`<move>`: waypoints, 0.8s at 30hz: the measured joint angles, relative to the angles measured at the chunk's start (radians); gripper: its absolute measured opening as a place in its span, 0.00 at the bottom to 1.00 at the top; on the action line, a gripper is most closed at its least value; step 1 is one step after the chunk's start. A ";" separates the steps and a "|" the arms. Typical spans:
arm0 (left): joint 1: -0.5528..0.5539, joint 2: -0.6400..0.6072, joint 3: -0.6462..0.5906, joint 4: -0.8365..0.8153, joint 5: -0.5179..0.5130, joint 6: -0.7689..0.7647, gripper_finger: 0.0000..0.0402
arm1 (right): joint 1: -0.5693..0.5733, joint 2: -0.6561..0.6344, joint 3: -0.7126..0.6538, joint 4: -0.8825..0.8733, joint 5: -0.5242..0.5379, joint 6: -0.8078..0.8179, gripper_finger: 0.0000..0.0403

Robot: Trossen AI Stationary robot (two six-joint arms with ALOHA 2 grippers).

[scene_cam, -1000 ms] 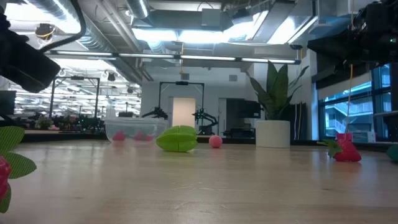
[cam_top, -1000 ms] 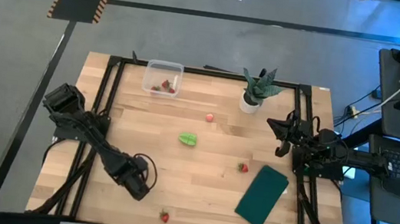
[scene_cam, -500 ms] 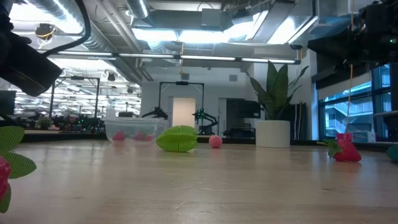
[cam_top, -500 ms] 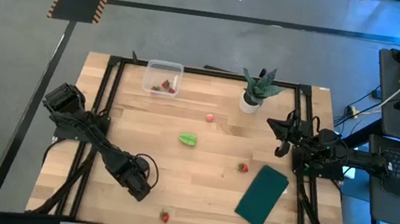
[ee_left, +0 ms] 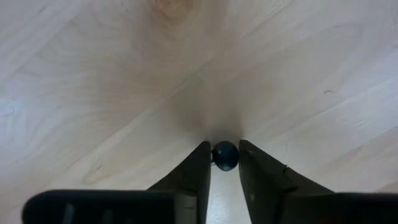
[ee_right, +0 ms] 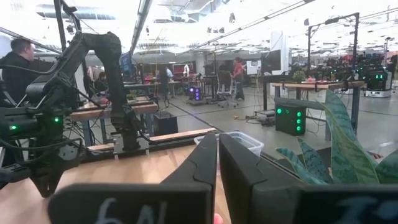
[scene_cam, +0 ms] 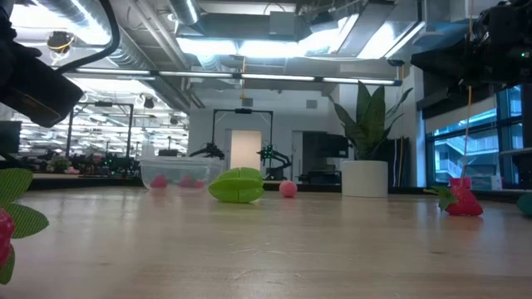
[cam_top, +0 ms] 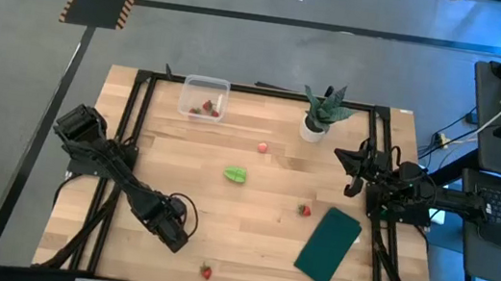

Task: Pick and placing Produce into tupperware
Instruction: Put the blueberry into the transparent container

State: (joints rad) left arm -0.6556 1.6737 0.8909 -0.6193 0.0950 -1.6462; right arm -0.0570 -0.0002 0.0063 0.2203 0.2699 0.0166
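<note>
Near strawberry cropped at low view's edge

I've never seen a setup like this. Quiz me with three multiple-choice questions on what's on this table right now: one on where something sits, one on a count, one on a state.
1. Where is the clear tub?
A. far edge, left of the potted plant
B. on the dark green mat
C. under the right arm

2. How many strawberries lie loose on the wood?
A. none
B. two
C. five

3. How is the left pincer?
A. wide open
B. nearly shut around a small dark berry, low over the wood
C. squeezing the green fruit

Answers: 1 A, the overhead view shows it there. 2 B, one beside the mat, one near the front edge. 3 B, its wrist camera shows a narrow gap.
</note>
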 joint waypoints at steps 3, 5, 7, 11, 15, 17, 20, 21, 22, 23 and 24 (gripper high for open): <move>0.000 0.000 0.000 0.001 -0.001 0.000 0.14 | 0.000 0.000 0.000 0.000 0.000 0.000 0.05; 0.000 0.000 0.000 0.001 -0.001 0.000 0.12 | 0.000 0.000 0.000 0.000 0.000 0.000 0.05; 0.001 0.000 0.000 0.001 -0.001 0.000 0.10 | 0.000 0.000 0.000 0.000 0.000 0.000 0.05; 0.001 0.000 0.000 0.001 -0.001 0.000 0.10 | 0.000 0.000 0.000 0.000 0.000 0.001 0.05; 0.001 0.000 0.000 0.001 -0.001 0.005 0.11 | 0.000 0.000 0.000 0.000 0.000 0.001 0.05; 0.005 0.000 0.000 0.001 0.001 0.007 0.10 | 0.000 0.000 0.000 0.000 0.000 0.001 0.05; 0.017 0.000 0.000 0.003 0.005 0.026 0.08 | 0.000 0.000 0.000 0.000 0.000 0.003 0.05; 0.023 0.000 0.001 0.005 0.004 0.035 0.07 | 0.000 0.000 0.000 0.000 0.000 0.005 0.05; 0.031 -0.001 0.002 0.005 0.000 0.049 0.07 | 0.000 0.000 0.000 0.000 0.000 0.005 0.05; 0.040 -0.002 0.005 0.004 -0.007 0.065 0.08 | 0.000 0.000 0.000 0.000 0.000 0.005 0.05; 0.051 -0.005 0.010 0.003 -0.009 0.083 0.08 | 0.000 0.000 0.000 0.000 0.000 0.006 0.05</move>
State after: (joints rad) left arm -0.6042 1.6689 0.9009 -0.6159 0.0864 -1.5627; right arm -0.0570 -0.0002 0.0063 0.2207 0.2699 0.0222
